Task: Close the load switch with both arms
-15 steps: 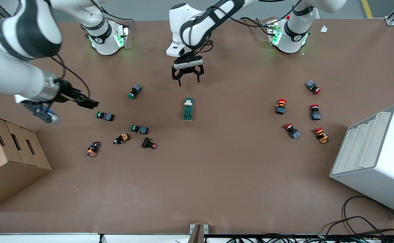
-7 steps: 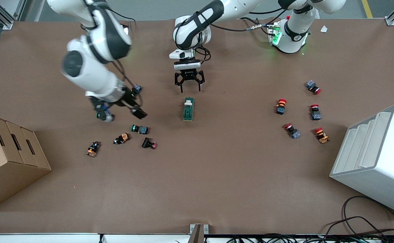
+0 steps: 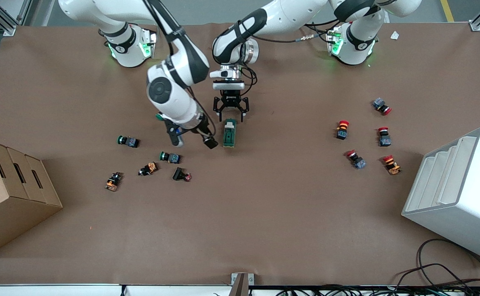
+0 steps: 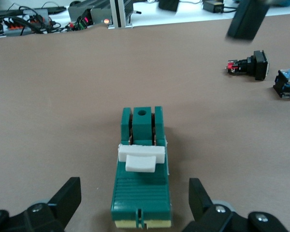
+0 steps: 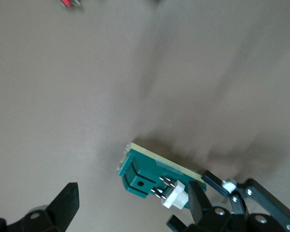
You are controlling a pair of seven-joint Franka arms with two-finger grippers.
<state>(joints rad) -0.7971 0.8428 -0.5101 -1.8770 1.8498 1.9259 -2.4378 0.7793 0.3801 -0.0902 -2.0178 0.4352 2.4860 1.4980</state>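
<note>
The dark-green load switch (image 3: 229, 133) lies mid-table, its white lever (image 3: 230, 122) at the end nearer the robot bases. My left gripper (image 3: 230, 112) is open over that end, one finger either side without touching. In the left wrist view the switch (image 4: 142, 193) lies between my open fingers (image 4: 67, 198), with the lever (image 4: 141, 157) raised. My right gripper (image 3: 193, 142) is open just beside the switch, toward the right arm's end of the table. In the right wrist view the switch (image 5: 147, 171) lies near one fingertip (image 5: 197, 200) of my right gripper (image 5: 133, 193).
Green, orange and black push buttons (image 3: 170, 157) lie near my right gripper. Red push buttons (image 3: 342, 129) lie toward the left arm's end. A cardboard box (image 3: 9, 197) and a white bin (image 3: 457, 193) stand at the table's two ends.
My right arm has swung from over the cardboard box end to just beside the switch. My left gripper has come down toward the switch's lever end, still open.
</note>
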